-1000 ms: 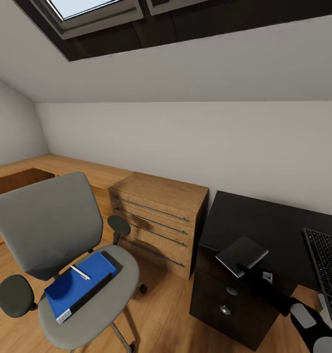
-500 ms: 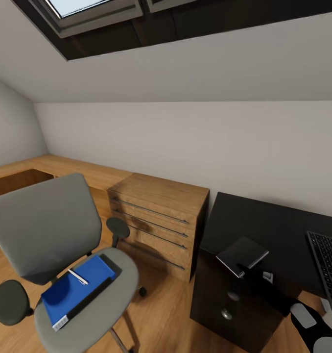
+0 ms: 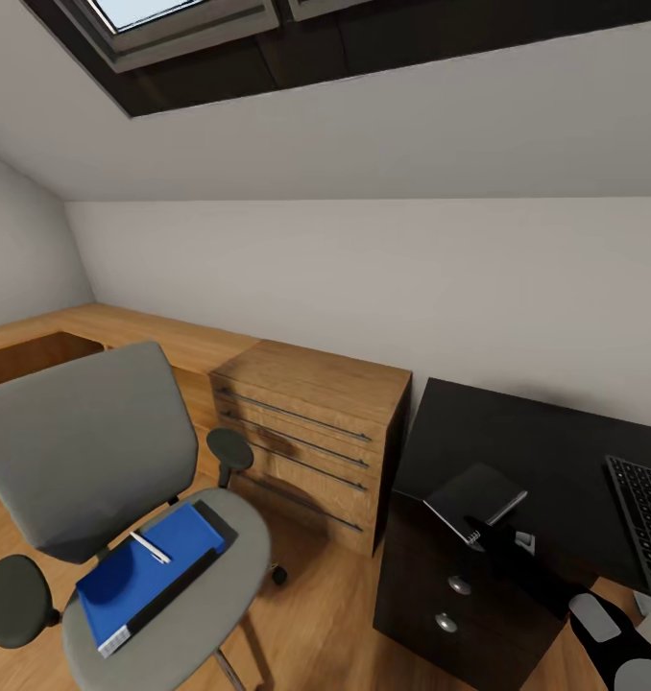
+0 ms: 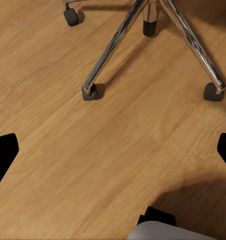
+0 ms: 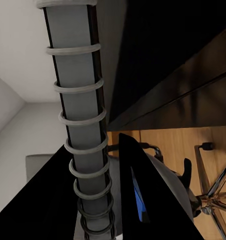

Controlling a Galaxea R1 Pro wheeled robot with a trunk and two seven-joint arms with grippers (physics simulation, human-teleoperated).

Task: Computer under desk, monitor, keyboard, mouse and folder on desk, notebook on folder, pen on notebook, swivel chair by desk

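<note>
I see the swivel chair [image 3: 105,480] at my left on the wood floor, well apart from the desk [image 3: 527,451] — grey seat and back, dark armrests, chrome star base [image 4: 158,45] on castors. The blue folder [image 3: 138,576] lies flat on its seat, black edge toward the front, with a white pen [image 3: 151,547] on top. The notebook [image 3: 474,499] — dark cover, spiral-bound [image 5: 83,145] — is held tilted above the glossy black desk's drawer end. The keyboard [image 3: 647,528] lies on the desk at my far right.

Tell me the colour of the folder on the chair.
Bright blue folder, clearest in the head view.
</note>
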